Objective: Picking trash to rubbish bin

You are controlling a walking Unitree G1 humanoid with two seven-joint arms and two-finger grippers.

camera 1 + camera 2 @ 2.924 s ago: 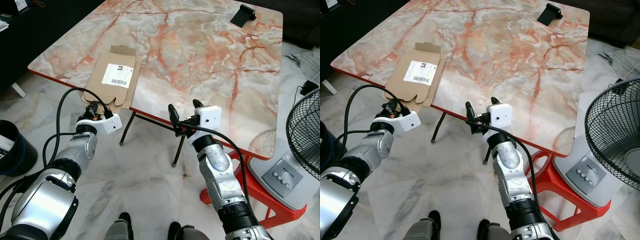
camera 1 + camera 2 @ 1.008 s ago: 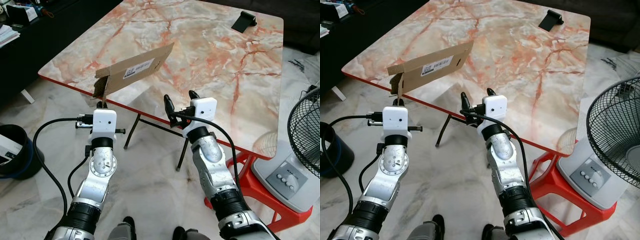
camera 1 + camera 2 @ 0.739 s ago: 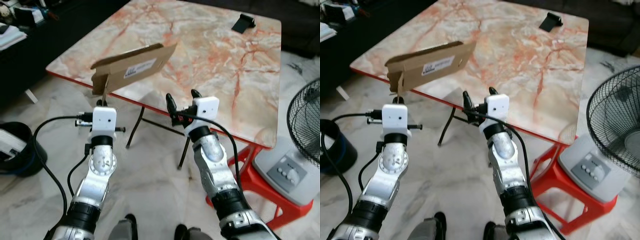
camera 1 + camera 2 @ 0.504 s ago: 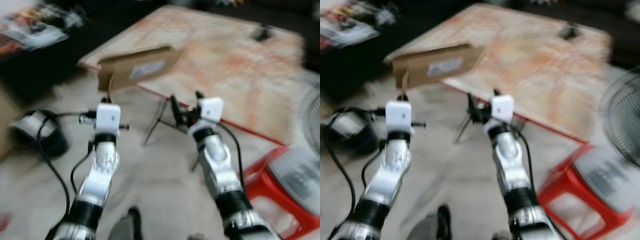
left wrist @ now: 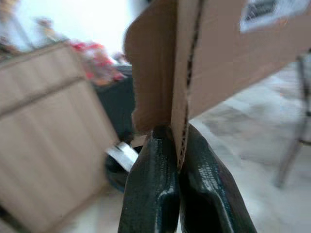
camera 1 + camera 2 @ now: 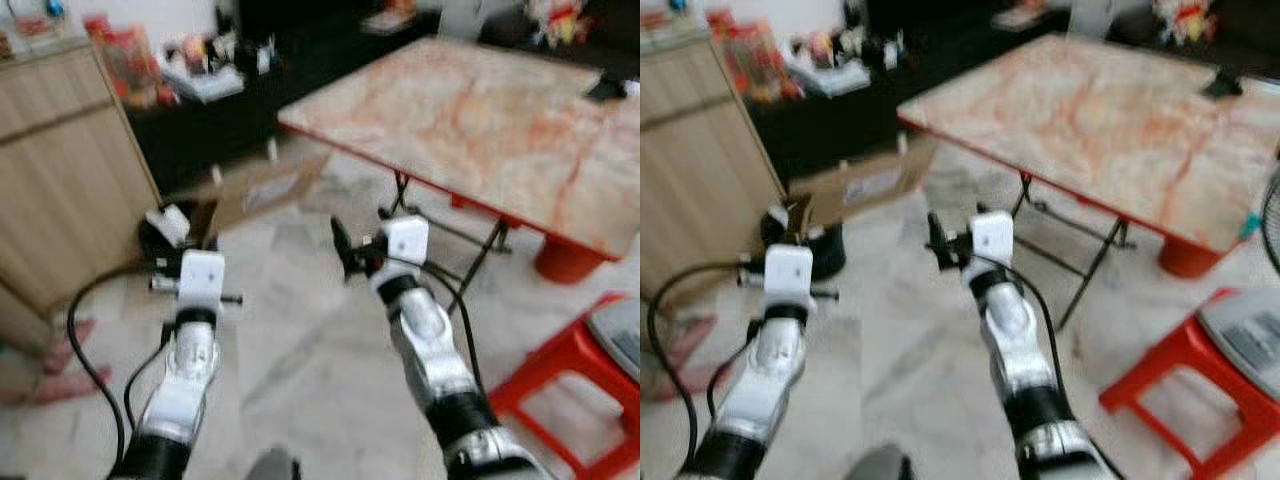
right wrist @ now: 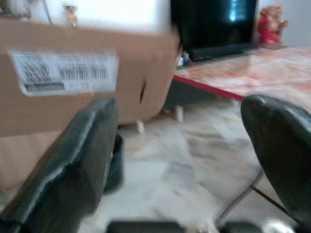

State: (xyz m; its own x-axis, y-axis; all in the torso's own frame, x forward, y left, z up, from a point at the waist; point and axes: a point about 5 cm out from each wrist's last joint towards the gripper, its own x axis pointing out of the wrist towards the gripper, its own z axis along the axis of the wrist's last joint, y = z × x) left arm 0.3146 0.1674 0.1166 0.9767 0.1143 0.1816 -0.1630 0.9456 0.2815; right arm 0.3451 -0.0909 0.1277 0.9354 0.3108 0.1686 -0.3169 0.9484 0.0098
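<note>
A flattened brown cardboard box (image 6: 258, 188) with a white barcode label is held up off the floor. My left gripper (image 5: 177, 138) is shut on the box's lower edge, the board pinched between both black fingers. Just behind the box a dark rubbish bin (image 6: 160, 232) stands on the floor with a white scrap at its rim. My right gripper (image 7: 180, 160) is open with nothing between its fingers, held beside the box at about the same height. It faces the box's label (image 7: 63, 72). The whole picture is blurred.
A wooden cabinet (image 6: 55, 170) stands at the left, right by the bin. The marble-topped folding table (image 6: 470, 105) is at the right, with a red stool (image 6: 560, 355) below its near corner. A dark low shelf with clutter (image 6: 215, 80) runs along the back.
The cardboard, flat on the table at first, is lifted in my left gripper. The camera has since swung left, bringing the cabinet into view and the table to the right.
</note>
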